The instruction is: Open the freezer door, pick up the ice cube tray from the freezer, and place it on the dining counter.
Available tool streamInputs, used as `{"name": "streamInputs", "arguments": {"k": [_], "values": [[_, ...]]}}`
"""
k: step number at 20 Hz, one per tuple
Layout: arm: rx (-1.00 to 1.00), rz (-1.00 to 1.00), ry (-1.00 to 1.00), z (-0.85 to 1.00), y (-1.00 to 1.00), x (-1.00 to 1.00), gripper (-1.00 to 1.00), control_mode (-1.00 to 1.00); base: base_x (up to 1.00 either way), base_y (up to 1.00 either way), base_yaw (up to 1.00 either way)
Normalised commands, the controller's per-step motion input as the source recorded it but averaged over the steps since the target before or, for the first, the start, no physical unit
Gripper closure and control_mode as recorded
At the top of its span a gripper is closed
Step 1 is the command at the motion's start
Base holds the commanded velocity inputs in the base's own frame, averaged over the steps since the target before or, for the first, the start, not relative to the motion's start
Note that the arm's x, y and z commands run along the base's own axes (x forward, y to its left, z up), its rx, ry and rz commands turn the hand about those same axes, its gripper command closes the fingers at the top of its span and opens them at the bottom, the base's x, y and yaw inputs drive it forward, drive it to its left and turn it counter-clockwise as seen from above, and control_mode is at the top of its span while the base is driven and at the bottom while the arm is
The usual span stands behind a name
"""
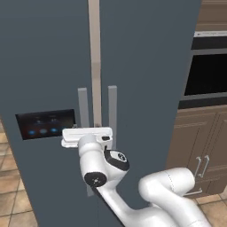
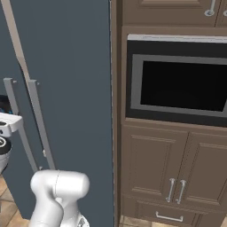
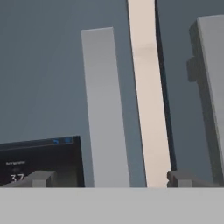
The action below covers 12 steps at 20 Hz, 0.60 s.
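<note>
Nearest of all, the white arm rises from below and lifts its gripper (image 1: 98,125) up to the front of the freezer (image 1: 48,53). Its two dark fingers (image 3: 40,178) stand wide apart with nothing between them. They frame the long grey bar handle (image 3: 104,109) of the freezer door (image 1: 42,75), which sits in the gap without touching either tip.

That door is closed, flush with the wider slate-blue door (image 1: 146,66) to its right; a pale beige strip (image 1: 94,53) runs down the seam between them. A second grey handle (image 1: 112,111) hangs on the wider door, just beside the seam. On the freezer door, left of its handle, sits the black display panel (image 1: 44,123) with blue lights.

Off to the right stand dark wood cabinets (image 2: 173,168) with a built-in black oven (image 2: 177,84) above them.
</note>
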Motion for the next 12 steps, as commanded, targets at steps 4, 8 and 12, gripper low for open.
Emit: {"name": "streamInputs", "arguments": {"k": [4, 8, 12], "values": [[0.00, 0.00, 0.00, 0.00, 0.24, 0.28, -1.00, -1.00, 0.00, 0.00, 0.00], [0.00, 0.00, 0.00, 0.00, 0.05, 0.24, -1.00, -1.00, 0.00, 0.00, 0.00], [0.00, 0.00, 0.00, 0.00, -0.04, 0.25, -1.00, -1.00, 0.00, 0.00, 0.00]]}}
